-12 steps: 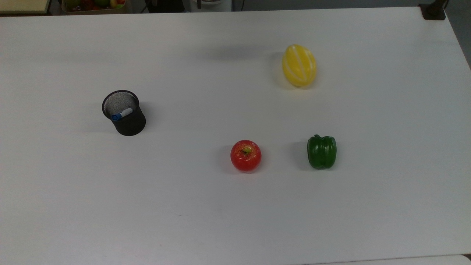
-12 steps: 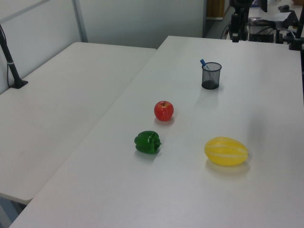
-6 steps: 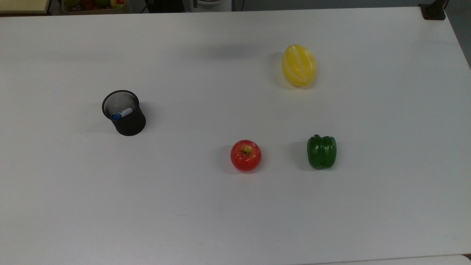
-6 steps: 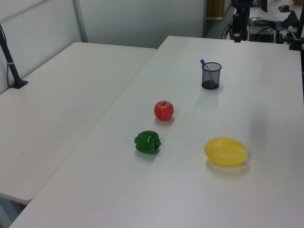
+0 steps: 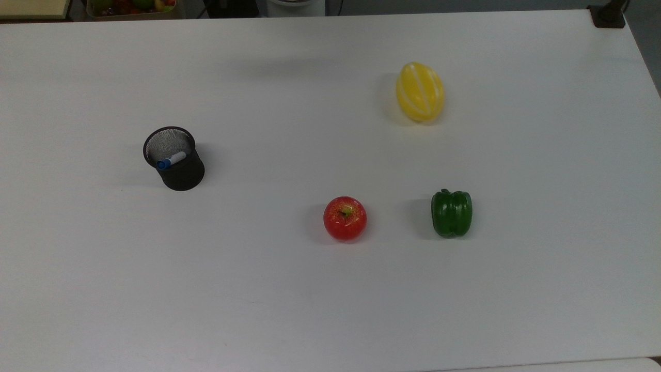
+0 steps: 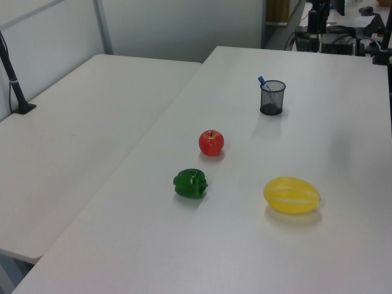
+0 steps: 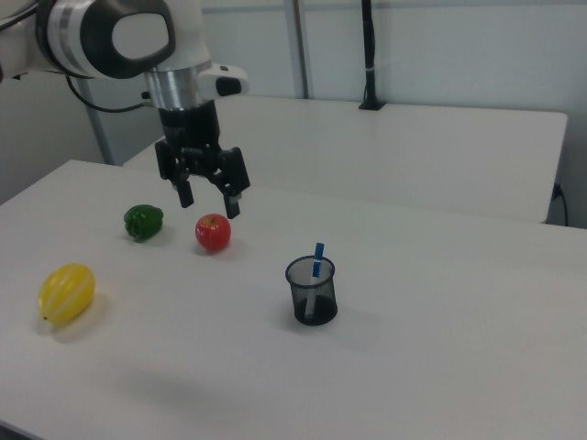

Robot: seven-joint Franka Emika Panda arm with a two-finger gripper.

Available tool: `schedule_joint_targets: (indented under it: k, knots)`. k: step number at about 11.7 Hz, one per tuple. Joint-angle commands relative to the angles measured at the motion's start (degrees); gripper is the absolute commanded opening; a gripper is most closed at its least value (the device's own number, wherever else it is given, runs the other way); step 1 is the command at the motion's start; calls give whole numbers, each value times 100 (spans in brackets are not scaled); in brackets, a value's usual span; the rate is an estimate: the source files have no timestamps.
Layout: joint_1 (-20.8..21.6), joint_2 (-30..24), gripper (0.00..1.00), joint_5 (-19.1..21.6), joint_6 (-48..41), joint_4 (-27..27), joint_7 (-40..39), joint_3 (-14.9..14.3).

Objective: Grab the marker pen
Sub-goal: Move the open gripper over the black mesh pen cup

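Note:
The marker pen (image 5: 170, 159), white with a blue cap, stands tilted inside a black mesh cup (image 5: 181, 174) on the white table. Its blue end (image 6: 263, 82) sticks up over the cup's rim (image 6: 272, 83). In the right view the marker pen (image 7: 317, 259) leans in the cup (image 7: 312, 298), and my gripper (image 7: 209, 200) hangs in the air up and to the right view's left of the cup. The black fingers (image 7: 184, 192) are spread open with nothing between them.
A red apple (image 5: 345, 218), a green bell pepper (image 5: 452, 213) and a yellow striped melon (image 5: 420, 91) lie on the table, away from the cup. A second white table (image 6: 73, 141) adjoins this one. In the right view the apple (image 7: 213, 233) sits just below the gripper.
The faint shadow at the far side of the table in the top view has slid to the top view's left. The objects have not moved.

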Motion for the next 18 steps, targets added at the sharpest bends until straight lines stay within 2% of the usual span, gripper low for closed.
schedule_joint_targets:
  k: [1,3,7,13,18]
  knots:
    - [-483,152,100,-27,513,113,-305,-5]
    - [-651,318,100,-27,1118,104,-305,-5]
    - [-669,836,100,-27,2471,78,-226,-5]
    - [-572,1662,100,-97,3423,60,-217,48]
    - [-291,2304,100,-115,4275,60,-112,57]
